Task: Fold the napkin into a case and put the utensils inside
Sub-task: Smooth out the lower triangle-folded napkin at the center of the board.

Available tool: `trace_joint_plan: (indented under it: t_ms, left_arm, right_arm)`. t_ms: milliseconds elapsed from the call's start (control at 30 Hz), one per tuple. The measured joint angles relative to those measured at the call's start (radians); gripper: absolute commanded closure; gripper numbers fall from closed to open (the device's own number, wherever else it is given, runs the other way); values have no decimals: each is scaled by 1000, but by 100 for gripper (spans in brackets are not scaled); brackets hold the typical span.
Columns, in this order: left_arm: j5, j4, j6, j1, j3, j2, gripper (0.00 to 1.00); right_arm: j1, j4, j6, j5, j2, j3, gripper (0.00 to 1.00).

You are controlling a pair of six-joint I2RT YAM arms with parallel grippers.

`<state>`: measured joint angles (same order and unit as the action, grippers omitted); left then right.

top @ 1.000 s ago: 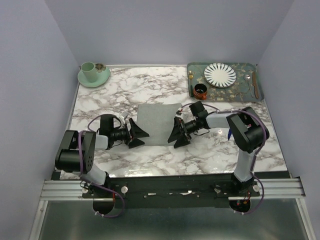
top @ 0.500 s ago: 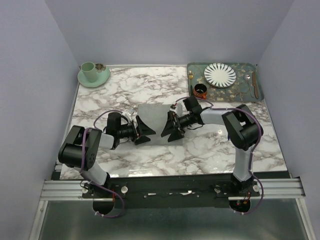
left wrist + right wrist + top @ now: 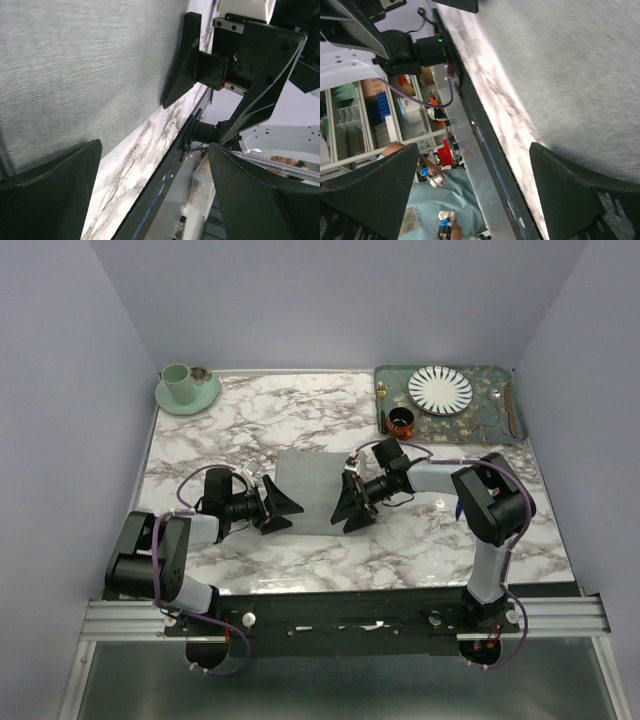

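Observation:
The grey napkin (image 3: 312,478) lies flat in the middle of the marble table. My left gripper (image 3: 283,512) is open at its near left edge, jaws wide with nothing between them. My right gripper (image 3: 343,508) is open at its near right edge, facing the left one. The napkin fills the upper left of the left wrist view (image 3: 75,75), beyond the open gripper (image 3: 155,200). In the right wrist view (image 3: 570,75) it lies beside the open gripper (image 3: 472,200). A utensil with a brownish handle (image 3: 384,421) lies on the green tray. No case is formed.
The green patterned tray (image 3: 470,428) at the back right holds a striped plate (image 3: 440,389), a small red-orange bowl (image 3: 401,422), a small gold fork (image 3: 381,390) and a brownish utensil (image 3: 513,412). A green cup on a saucer (image 3: 181,386) stands at the back left.

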<state>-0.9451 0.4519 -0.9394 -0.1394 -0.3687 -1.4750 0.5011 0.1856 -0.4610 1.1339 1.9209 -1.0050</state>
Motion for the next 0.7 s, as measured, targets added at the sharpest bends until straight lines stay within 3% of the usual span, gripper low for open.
trace_joint_plan:
  t_ms: [167,367,600,700]
  left_arm:
    - [29,-10,25,-20,-130,60,1]
    - [98,132,-1,-32,-322,-181,1]
    - [185,215,-55,-33,-368,-388,1]
    - [197,246,-82,-31,-349,-410,1]
  right_arm:
    - [-22,58,-2,1,-33,-174,0]
    - [-108,33,-14,8,128,-442,0]
    - [-178,36,-20,5,314,-481,0]
    - [-180,32,-26,26,352,-483,0]
